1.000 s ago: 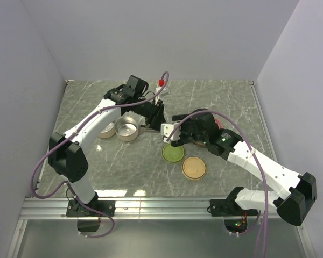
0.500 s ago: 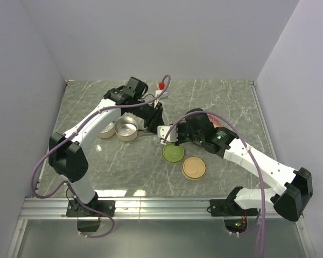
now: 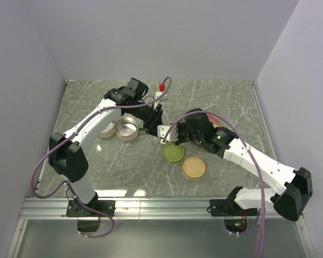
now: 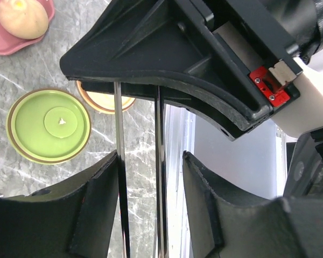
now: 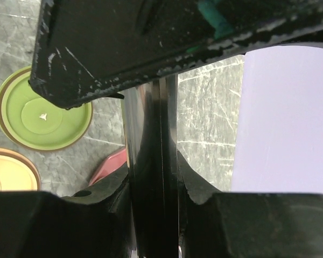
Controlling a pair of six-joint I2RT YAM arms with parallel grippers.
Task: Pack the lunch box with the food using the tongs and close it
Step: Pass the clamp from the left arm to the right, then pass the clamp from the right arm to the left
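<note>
Grey marbled tabletop [image 3: 220,97], pale walls on 3 sides; over its middle the tongs [image 4: 119,177] were held up btwn both my arms. From the left wrist they showed as 2 thin silver blades running up btwn the fingers of my left gripper [image 4: 149,161]. That gripper had been easing apart over the last sec: one blade rested against one finger, w/ a clear gap on the other side, so it stood open around the tongs, no longer pinching. My right gripper [image 5: 153,177], wide a sec ago, had clamped down; its wrist view showed the blades squeezed flat together btwn its fingers. I read that as a handover, left to right, prob. b/c the right arm sat nearer the food. One pale ball [image 4: 20,18] lay on the pink plate [image 4: 5,49], near the green lid [image 4: 48,126]; the red-orange chunks I couldn't make out. Further left the steel tin [image 3: 127,129] & a second tin [image 3: 105,130] stood open side by side, no food in the steel one that I could see, a tan lid [image 3: 194,168] lying beside the green. Packing hadn't begun; both lids still off.
</note>
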